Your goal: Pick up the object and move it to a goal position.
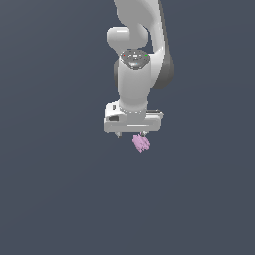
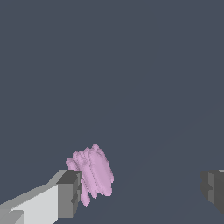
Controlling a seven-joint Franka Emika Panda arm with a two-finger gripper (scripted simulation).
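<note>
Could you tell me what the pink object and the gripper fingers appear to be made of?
Pink object: matte, evenly pale pink-lilac, ridged lumps; material unclear, since this is a flat simulator render. Gripper fingers: grey, blocky, flat-shaded pads on white bodies, suggesting hard plastic or metal.

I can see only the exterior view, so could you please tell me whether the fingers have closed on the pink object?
Observer: No. In the wrist view the gripper is wide open. The pink object lies right beside the near finger, and I cannot tell whether they touch.
Operator: Thank you. Where is the other one?
Observer: The far finger stands well away from the object, with a broad gap between them.
</note>
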